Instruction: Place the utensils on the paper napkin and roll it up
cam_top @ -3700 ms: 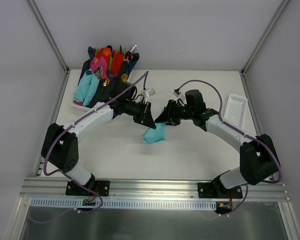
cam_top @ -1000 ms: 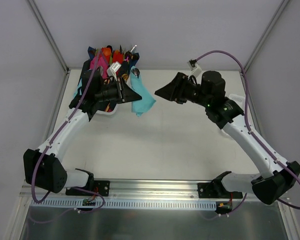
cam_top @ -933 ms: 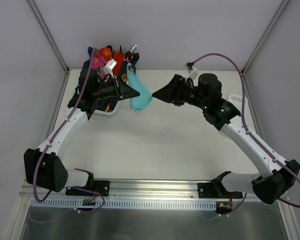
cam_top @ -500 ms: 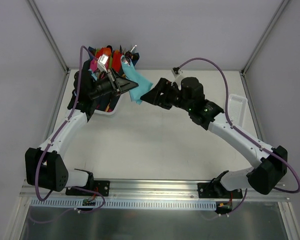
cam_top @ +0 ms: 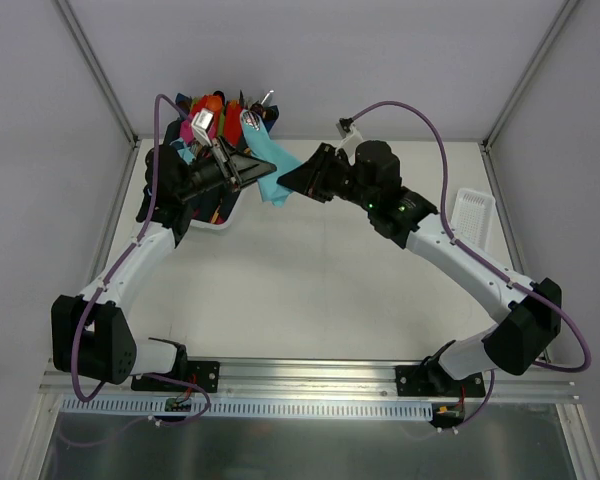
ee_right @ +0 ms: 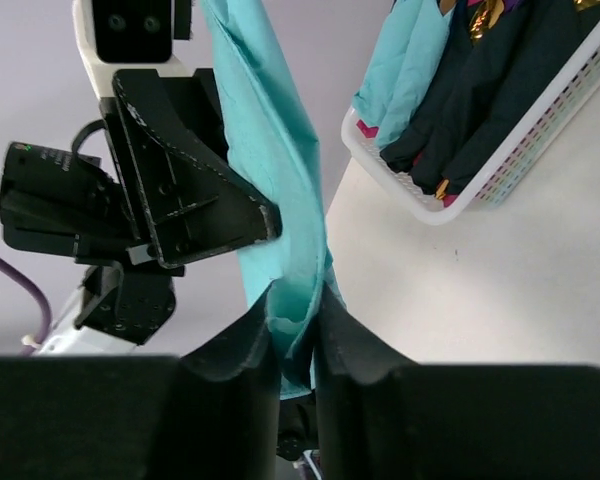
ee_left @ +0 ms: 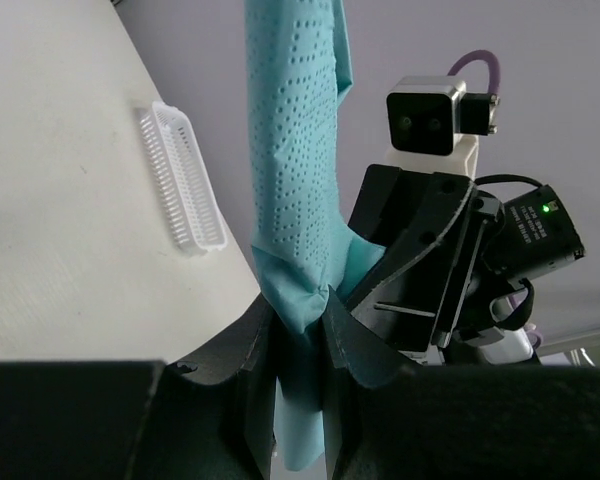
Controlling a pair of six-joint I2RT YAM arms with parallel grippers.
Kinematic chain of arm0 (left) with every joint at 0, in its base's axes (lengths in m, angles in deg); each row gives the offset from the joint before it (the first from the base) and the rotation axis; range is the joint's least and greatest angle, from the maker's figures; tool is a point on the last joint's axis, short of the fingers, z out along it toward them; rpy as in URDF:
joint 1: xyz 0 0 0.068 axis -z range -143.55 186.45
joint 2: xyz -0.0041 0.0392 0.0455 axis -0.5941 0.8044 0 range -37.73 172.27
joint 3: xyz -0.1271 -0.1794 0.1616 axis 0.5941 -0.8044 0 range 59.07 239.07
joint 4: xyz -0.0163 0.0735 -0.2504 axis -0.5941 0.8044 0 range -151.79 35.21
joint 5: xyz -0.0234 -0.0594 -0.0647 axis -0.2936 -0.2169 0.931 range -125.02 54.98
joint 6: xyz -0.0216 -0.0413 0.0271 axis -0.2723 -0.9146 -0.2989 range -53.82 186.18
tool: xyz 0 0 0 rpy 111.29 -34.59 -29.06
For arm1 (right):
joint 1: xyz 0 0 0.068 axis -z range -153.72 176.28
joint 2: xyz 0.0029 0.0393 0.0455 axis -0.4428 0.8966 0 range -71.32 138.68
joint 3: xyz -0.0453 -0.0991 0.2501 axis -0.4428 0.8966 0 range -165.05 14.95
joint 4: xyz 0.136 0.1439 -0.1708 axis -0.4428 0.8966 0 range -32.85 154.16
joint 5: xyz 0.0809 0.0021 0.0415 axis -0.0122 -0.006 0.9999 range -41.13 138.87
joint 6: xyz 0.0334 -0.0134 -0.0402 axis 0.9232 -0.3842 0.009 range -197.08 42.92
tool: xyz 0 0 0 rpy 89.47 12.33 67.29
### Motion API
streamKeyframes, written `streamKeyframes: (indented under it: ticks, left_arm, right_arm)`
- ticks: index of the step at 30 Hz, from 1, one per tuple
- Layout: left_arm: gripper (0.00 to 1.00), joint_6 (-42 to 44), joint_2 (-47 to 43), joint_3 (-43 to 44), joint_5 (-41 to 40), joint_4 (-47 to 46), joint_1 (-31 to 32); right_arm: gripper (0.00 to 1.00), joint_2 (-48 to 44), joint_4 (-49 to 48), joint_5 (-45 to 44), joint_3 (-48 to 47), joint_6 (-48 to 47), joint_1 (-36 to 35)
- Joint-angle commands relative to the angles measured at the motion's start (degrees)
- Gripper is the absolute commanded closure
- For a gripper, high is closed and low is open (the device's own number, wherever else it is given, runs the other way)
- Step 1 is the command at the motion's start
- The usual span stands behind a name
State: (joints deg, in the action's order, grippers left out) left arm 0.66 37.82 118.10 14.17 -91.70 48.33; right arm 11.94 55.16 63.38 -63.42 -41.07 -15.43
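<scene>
The left end effector (ee_left: 300,315) is closed to a narrow slit, pinching the teal paper napkin (ee_left: 290,150) between its fingers. The sheet rises from them in a crumpled column, held clear of the worktop (ee_left: 60,200). Just beyond and facing it, the right end effector (ee_right: 295,320) is likewise almost closed on the same napkin, gripping the paper from both sides. Farther off past the left fingers lies a small white tray (ee_left: 185,180). Past the right fingers sits a white basket (ee_right: 420,205) holding teal and dark navy napkin bundles (ee_right: 480,100).
</scene>
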Motion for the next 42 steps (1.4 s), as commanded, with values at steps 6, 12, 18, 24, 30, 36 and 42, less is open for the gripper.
streamKeyframes:
  ticks: [6, 12, 18, 24, 30, 36, 42]
  left_arm:
    - [1.00, -14.4, -1.6, -4.3, 2.3, -19.0, -0.6]
    - [1.00, -20.7, -2.2, -6.6, 2.1, -26.2, -0.8]
    - [1.00, -25.6, -3.0, -7.5, 1.4, -30.3, -0.8]
    - [1.00, -26.9, -3.7, -8.0, 1.1, -31.2, -0.8]
    - [1.00, -26.9, -3.9, -7.3, 1.0, -31.6, -0.8]
    - [1.00, -21.1, -5.4, -5.4, 2.8, -27.2, -0.8]
    - [1.00, -6.1, -7.8, -0.8, 5.3, -9.0, -0.6]
  right_arm:
    - [0.92, -0.7, -8.3, 4.9, 2.3, 1.8, 0.1]
    - [0.93, -2.2, -13.5, 9.9, 5.6, 3.5, 2.3]
    - [0.91, -3.1, -20.1, 14.1, 10.2, 8.8, 6.0]
    - [0.89, -3.5, -20.1, 15.3, 11.7, 9.0, 7.2]
    - [0.78, -6.8, -7.7, 12.5, 10.3, 0.6, 7.4]
    - [0.73, -12.8, 11.6, 6.2, 3.5, -8.1, 7.4]
    - [0.59, -16.5, 23.6, -3.9, -7.0, -13.2, 6.6]
